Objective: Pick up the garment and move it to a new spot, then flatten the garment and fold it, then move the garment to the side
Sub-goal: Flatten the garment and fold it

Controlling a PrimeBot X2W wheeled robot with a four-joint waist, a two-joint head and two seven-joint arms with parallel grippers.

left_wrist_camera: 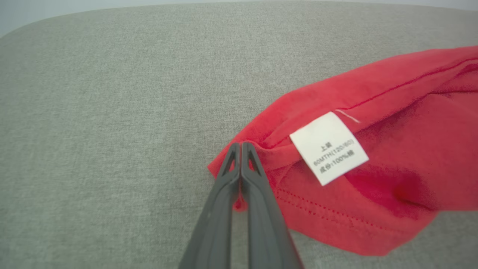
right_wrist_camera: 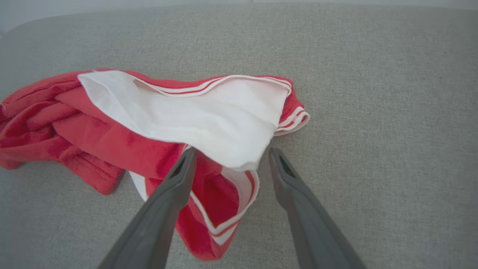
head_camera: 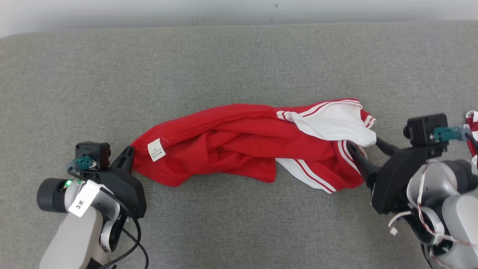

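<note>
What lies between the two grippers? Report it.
Head view: the red and white garment fills the whole stretch, left gripper shut on one end, right gripper open at the other.

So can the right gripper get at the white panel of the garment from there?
Probably yes: the right gripper stands open with the white panel lying uncovered on top, its edge between the fingertips.
</note>
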